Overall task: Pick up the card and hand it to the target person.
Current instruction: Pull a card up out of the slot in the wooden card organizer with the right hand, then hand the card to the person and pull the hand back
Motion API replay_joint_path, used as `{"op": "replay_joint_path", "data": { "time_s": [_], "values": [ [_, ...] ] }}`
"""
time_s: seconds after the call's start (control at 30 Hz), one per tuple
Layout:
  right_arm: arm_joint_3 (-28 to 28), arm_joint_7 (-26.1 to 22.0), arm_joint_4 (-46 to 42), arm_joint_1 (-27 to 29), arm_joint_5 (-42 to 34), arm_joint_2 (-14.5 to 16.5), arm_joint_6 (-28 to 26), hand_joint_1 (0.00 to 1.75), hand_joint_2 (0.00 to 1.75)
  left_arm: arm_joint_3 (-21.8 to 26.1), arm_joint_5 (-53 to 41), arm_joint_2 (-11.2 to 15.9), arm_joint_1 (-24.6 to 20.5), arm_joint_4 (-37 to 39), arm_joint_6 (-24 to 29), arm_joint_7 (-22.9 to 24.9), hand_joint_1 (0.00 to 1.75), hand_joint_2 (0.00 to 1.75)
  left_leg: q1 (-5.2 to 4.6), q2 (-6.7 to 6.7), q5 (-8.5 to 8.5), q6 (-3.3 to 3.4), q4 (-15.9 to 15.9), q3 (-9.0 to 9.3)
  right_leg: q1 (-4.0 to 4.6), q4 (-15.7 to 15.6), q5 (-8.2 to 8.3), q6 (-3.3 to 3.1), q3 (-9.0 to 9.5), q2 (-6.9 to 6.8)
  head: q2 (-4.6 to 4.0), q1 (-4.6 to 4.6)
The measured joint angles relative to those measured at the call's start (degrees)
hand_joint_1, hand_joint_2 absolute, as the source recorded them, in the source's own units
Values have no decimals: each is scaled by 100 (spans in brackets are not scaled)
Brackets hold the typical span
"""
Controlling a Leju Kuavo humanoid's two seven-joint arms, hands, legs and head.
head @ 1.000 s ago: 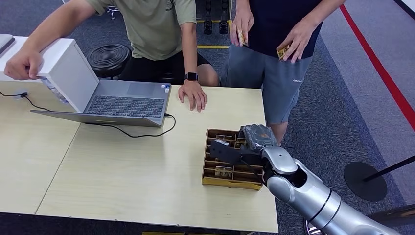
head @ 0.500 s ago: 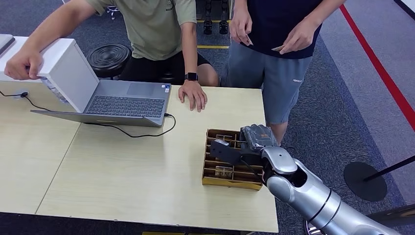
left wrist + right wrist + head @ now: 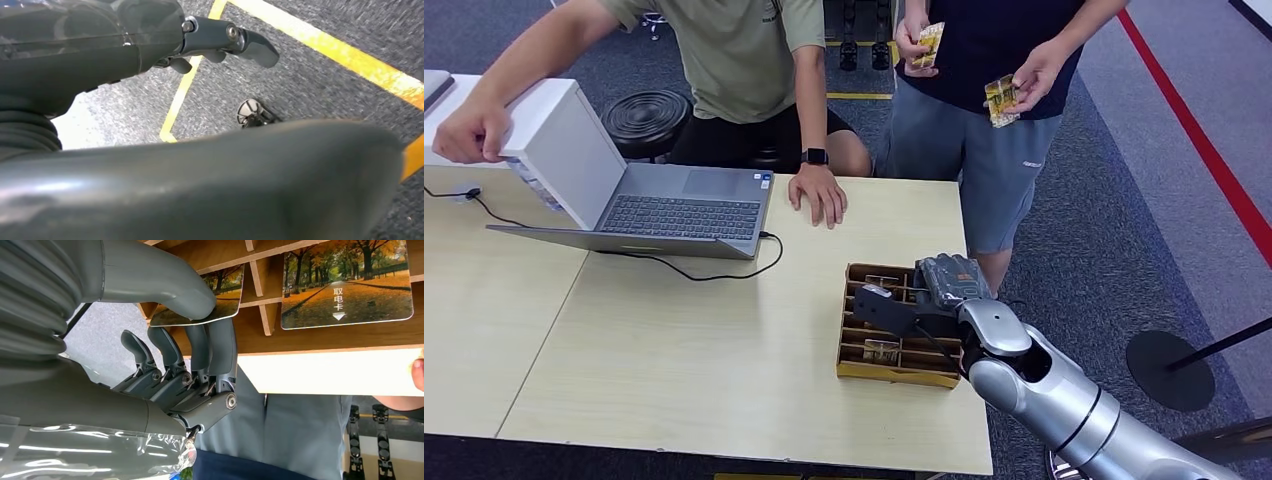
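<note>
Card [image 3: 205,297] with an autumn tree picture pinched between thumb and fingers of the right hand [image 3: 165,340], still standing in its slot of the wooden rack [image 3: 894,325]. Second card [image 3: 347,285] of the same print upright in a neighbouring slot, just beside the first, with white characters and a downward arrow on it. From the head view, right hand [image 3: 924,295] resting over the rack's far right part, thumb reaching toward 9 o'clock across the dividers, silver right arm [image 3: 1054,400] running off toward 5 o'clock. Rack lying on the pale table [image 3: 674,350] at about 4 o'clock from the table's middle, near the right edge.

Left hand [image 3: 220,42] seen above grey carpet with yellow floor lines, fingers slightly curled and holding nothing visible; whether spread or closed cannot be told.

At 12 o'clock from the rack, beyond the table, a standing person in dark top and grey shorts [image 3: 984,150] holding small yellow cards [image 3: 929,45] in both hands. At 11 o'clock, a seated person in an olive shirt [image 3: 734,50], one hand flat on the table, the other on a white box [image 3: 534,120]. Open laptop [image 3: 674,210] at 10 o'clock, black cable [image 3: 724,272] trailing from it.
</note>
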Motion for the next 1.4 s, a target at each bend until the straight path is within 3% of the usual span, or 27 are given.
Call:
{"op": "replay_joint_path", "data": {
  "time_s": [0.27,0.6,0.87,1.17,1.4],
  "values": [
    [-10,-103,-361,-188,-77,-93,-57,145,175,51,45,-19,11,6,-169,0,0,0,-2,3,-3,0,5,-3,-2,7,-3,1,-6,3,0,0],
    [-183,-112,-1776,-596,-151,-526,-373,145,175,32,36,-77,4,6,194,183,0,0,-8,-4,-7,2,18,-17,-8,23,-11,4,-20,-3,0,0],
    [-168,-93,-1853,-658,-64,-556,-418,145,175,37,40,-81,3,5,223,195,0,0,-5,-8,-4,1,11,-7,-6,13,-8,4,-9,-6,0,0],
    [-55,-93,-2397,-1312,-272,-666,-287,145,175,27,-15,-69,10,-5,154,172,0,0,-8,2,-7,1,17,-14,-8,22,-9,2,-19,2,0,0],
    [-246,-472,-2261,-1108,29,-605,-1184,145,175,-12,-83,-16,4,-3,110,207,0,0,-4,-5,-3,1,7,-3,-4,8,-6,3,-3,-4,0,0]
  ]
}}
